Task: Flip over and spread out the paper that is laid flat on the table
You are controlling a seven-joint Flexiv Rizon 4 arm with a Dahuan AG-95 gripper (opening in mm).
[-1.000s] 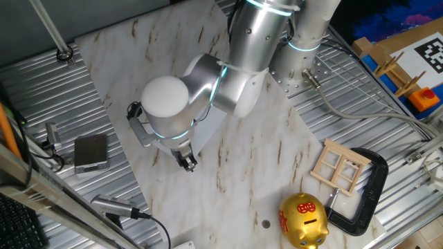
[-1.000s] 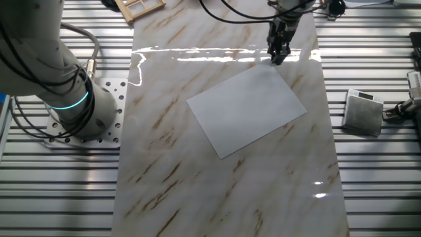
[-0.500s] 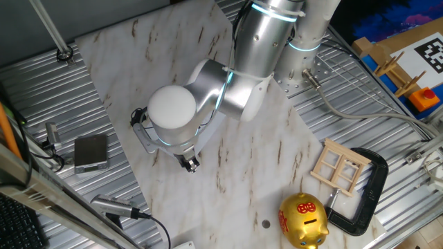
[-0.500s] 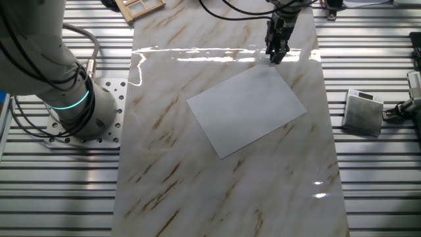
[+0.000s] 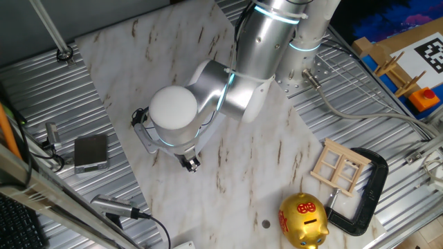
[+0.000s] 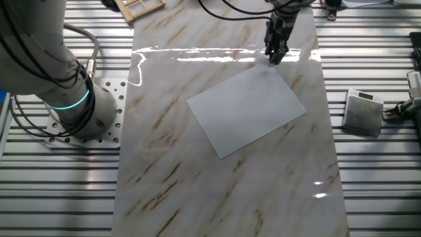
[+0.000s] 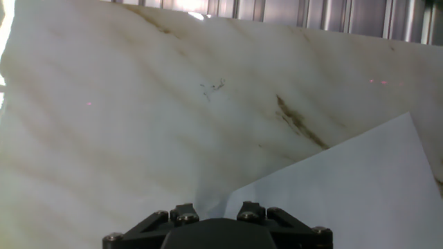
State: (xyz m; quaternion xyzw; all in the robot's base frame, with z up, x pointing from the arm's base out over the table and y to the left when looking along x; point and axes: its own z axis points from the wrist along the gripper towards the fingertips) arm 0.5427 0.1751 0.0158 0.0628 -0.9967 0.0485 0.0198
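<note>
The paper (image 6: pixel 247 108) is a plain white sheet lying flat and skewed on the marble table (image 6: pixel 171 184). My gripper (image 6: pixel 275 58) points down at the table just beyond the sheet's far corner, with its fingers close together and nothing between them. In one fixed view the gripper (image 5: pixel 188 164) sits low over the table (image 5: pixel 138 55), and my arm hides most of the sheet. In the hand view the paper (image 7: pixel 346 187) fills the lower right, with its corner just ahead of the gripper body. The fingertips show there.
A gold piggy bank (image 5: pixel 302 220), a wooden frame (image 5: pixel 339 166) and a black clamp (image 5: pixel 370 190) lie at one end of the table. A small grey pad (image 6: pixel 364 112) rests on the ribbed metal beside the board. The arm's base (image 6: pixel 66 85) stands at the other side.
My wrist has shifted a little over the first half second, and the gripper has moved slightly along the paper's far corner. The paper has not moved.
</note>
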